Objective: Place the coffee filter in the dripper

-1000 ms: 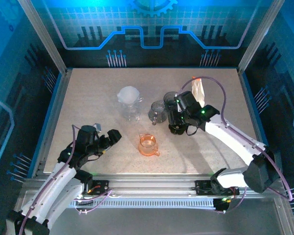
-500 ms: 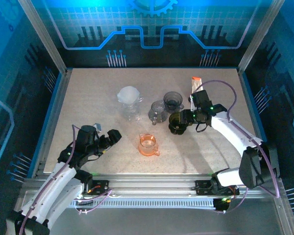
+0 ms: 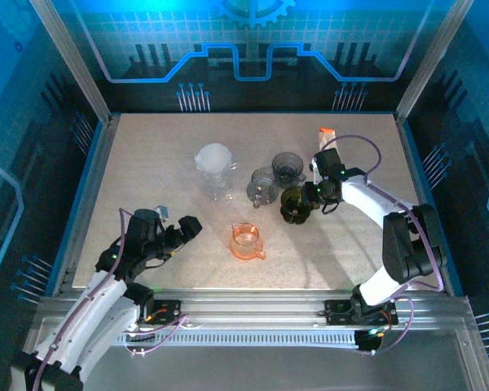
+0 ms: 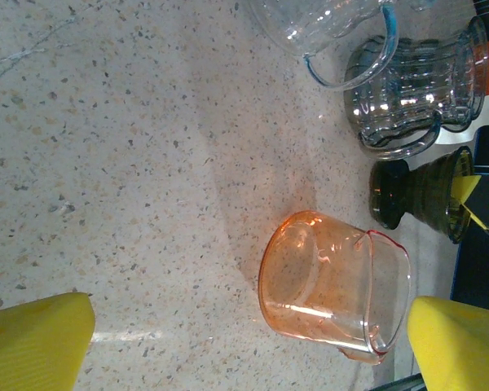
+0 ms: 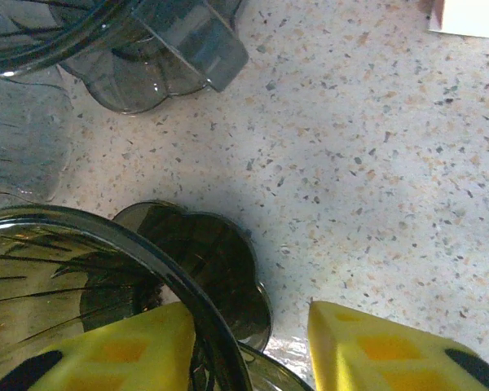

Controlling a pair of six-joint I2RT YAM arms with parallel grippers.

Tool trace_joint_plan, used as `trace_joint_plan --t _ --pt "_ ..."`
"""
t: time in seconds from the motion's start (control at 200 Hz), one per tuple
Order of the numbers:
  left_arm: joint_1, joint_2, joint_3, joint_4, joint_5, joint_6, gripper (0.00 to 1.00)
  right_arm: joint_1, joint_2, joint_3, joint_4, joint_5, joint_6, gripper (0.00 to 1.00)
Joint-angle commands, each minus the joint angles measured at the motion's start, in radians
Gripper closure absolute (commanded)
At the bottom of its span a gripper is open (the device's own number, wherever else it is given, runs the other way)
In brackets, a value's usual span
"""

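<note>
A white coffee filter [image 3: 214,156] sits in the top of a clear glass vessel [image 3: 218,184] at the table's middle left. A dark olive dripper [image 3: 292,204] [image 5: 106,236] [image 4: 424,195] stands right of centre. My right gripper [image 3: 304,201] [image 5: 248,326] is open and straddles its rim. One yellow finger [image 5: 122,350] is inside against the rim, and the other [image 5: 375,350] is outside with a gap. My left gripper [image 3: 184,229] [image 4: 248,346] is open near the front left. An orange cup [image 3: 246,241] [image 4: 334,285] stands ahead of its fingers.
A grey ribbed jug and a grey ribbed dripper stand just behind the dark one, close to my right wrist. A white and orange packet [image 3: 326,137] [image 5: 473,12] lies at the back right. Blue walls edge the table on both sides.
My right arm has swung its elbow in to the left while the gripper stayed at the dark dripper, and its jaws have narrowed around the rim. The left arm has not moved.
</note>
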Motion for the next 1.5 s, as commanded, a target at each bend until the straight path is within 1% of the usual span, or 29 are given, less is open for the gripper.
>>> trace_joint_plan --t 0.0,0.04,0.13,0.34,0.57,0.66,0.75,0.931,1.126,1.346,1.496 --pt "0.011 -0.01 -0.014 0.012 0.021 0.009 0.01 -0.011 0.009 0.019 0.02 -0.027 -0.012 0.67" --pt "0.01 -0.01 -0.013 0.013 0.02 0.008 0.01 -0.011 0.009 0.021 0.015 -0.03 -0.011 0.72" --pt "0.012 -0.009 -0.014 0.015 0.023 0.008 0.01 -0.007 -0.002 0.012 0.012 -0.032 -0.007 0.8" --pt "0.014 -0.009 -0.015 0.019 0.027 0.008 0.01 0.015 -0.093 -0.036 0.004 -0.036 0.016 0.9" --pt "0.015 -0.01 -0.011 0.018 0.031 0.013 0.01 0.07 -0.255 -0.037 -0.11 -0.029 0.015 0.92" --pt "0.015 -0.01 -0.011 0.018 0.033 0.014 0.01 0.1 -0.306 0.002 -0.192 -0.05 0.009 0.93" --pt "0.017 -0.009 -0.011 0.018 0.033 0.014 0.01 0.16 -0.33 0.07 -0.287 -0.08 0.007 0.93" --pt "0.018 -0.008 -0.013 0.026 0.033 0.012 0.01 0.308 -0.292 0.222 -0.424 -0.137 0.031 0.93" --pt "0.018 -0.008 -0.013 0.024 0.035 0.012 0.01 0.438 -0.218 0.326 -0.459 -0.168 0.046 0.93" --pt "0.018 -0.009 -0.014 0.018 0.036 0.013 0.01 0.488 -0.131 0.34 -0.387 -0.215 0.068 0.93" --pt "0.02 -0.017 -0.013 0.008 0.036 0.014 0.01 0.505 -0.078 0.36 -0.358 -0.214 0.059 0.93"
